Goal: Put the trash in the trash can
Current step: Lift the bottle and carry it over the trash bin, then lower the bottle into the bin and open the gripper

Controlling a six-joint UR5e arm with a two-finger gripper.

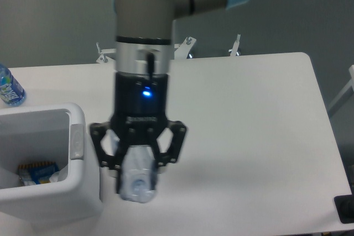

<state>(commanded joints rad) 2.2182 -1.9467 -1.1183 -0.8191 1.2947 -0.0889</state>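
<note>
- Clear bottle (137, 178): upper part hidden behind the gripper (137, 161) fingers and body; label not visible; cap end blurred.
- Trash can (83, 161), left of gripper: cut off by left frame edge; contents partly hidden by its walls, a whitish scrap inside too small to ID.
- Blue-label bottle (10, 88), far upper left of gripper: cut by left edge.
- Arm above gripper: cut off at top edge.
</note>
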